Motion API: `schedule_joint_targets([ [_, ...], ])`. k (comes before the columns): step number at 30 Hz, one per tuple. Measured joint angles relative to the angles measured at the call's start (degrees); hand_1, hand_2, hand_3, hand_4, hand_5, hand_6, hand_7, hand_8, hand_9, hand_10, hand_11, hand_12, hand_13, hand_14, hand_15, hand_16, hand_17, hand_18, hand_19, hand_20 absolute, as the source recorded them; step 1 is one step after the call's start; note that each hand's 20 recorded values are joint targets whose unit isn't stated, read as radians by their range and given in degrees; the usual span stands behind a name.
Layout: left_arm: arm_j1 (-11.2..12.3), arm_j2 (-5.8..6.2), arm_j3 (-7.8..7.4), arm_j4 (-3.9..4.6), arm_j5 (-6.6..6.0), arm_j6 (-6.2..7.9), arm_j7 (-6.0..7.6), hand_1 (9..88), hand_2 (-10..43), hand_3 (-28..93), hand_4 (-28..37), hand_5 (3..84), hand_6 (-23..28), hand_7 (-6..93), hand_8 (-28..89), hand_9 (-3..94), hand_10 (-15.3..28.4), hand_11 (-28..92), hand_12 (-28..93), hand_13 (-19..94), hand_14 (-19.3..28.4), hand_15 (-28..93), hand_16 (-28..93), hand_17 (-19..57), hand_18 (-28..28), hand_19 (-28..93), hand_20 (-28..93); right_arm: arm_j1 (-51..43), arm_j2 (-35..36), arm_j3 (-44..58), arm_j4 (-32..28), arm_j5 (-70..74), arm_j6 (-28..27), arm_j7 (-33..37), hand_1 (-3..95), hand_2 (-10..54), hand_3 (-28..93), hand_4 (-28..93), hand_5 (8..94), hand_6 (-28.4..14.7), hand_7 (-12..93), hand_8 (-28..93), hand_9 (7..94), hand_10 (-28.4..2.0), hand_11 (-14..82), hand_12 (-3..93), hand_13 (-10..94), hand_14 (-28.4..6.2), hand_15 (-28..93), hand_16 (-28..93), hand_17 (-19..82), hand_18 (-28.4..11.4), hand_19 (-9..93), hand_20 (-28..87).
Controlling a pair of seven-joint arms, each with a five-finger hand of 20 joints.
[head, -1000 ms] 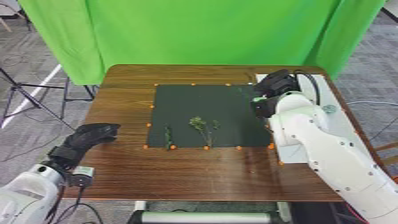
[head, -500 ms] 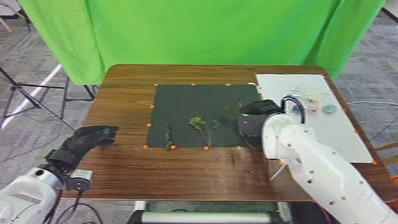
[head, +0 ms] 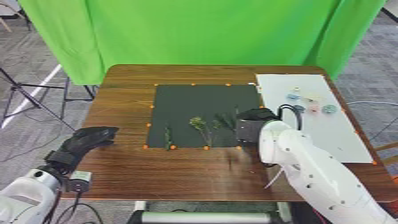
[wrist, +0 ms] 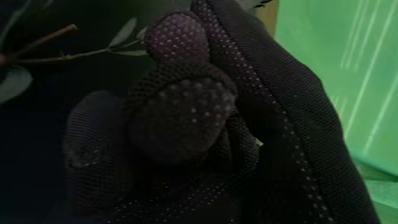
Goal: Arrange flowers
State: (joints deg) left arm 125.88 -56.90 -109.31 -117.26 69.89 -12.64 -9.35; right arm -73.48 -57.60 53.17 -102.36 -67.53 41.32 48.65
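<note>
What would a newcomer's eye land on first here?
Probably the bright green curtain hanging beyond the table. Next, the dark mat in the table's middle, with a leafy sprig on it and the black-gloved right hand over its right side.

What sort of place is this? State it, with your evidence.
Most likely a robotics lab or test room: white robot arms at a brown wooden table, a green cloth backdrop behind it, and a tripod off to the left.
</note>
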Motion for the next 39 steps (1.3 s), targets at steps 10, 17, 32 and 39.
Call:
schedule_joint_targets([
  [10,0.75,0.18,-0.50,-0.31,-0.04,0.02,-0.01,30.1,1.0,57,-18.8,41.5,4.7,13.8,-6,37.5,15.9,16,10,34,19.9,17,-3,5.7,15.1,13,12,-0.36,0.34,-0.77,-0.92,-0.72,0.70,0.22,70.9,-9.5,47,2,67.6,-9.3,47,9,88.8,-13.4,27.3,41.9,94,-0.4,53,24,78,-3.0,76,46],
  [17,1.05,0.24,-0.66,-0.40,-0.06,-0.01,0.00,30.1,1.1,57,-18.7,41.4,4.7,13.7,-6,37.5,15.9,16,10,34,19.9,17,-3,5.6,15.2,13,12,-1.49,0.85,-0.25,-2.01,-0.83,0.77,0.17,70.1,-9.5,47,3,67.4,-9.2,48,9,88.9,-13.3,27.5,41.5,94,-0.4,53,24,78,-3.1,76,46],
  [32,1.08,0.32,-0.86,-0.41,-0.12,-0.22,-0.19,29.9,0.7,57,-18.5,41.2,4.7,13.6,-6,37.3,15.9,16,10,33,19.8,17,-3,5.3,15.3,13,12,-2.56,1.40,-0.03,-2.97,-0.06,1.37,-0.75,64.8,-9.5,51,3,64.4,-7.5,52,12,88.7,-13.1,28.4,40.3,94,-0.8,53,23,78,-3.3,74,48],
  [39,1.03,0.33,-0.91,-0.39,-0.12,-0.41,-0.24,30.0,0.1,57,-18.4,41.0,4.7,13.4,-6,37.0,15.8,16,10,33,19.9,17,-3,5.1,15.3,12,11,-2.94,1.74,0.01,-3.31,0.56,1.34,-1.52,61.4,-9.5,48,5,61.5,-7.7,52,13,86.7,-13.2,30.0,39.6,94,-0.8,52,24,78,-3.5,74,49],
])
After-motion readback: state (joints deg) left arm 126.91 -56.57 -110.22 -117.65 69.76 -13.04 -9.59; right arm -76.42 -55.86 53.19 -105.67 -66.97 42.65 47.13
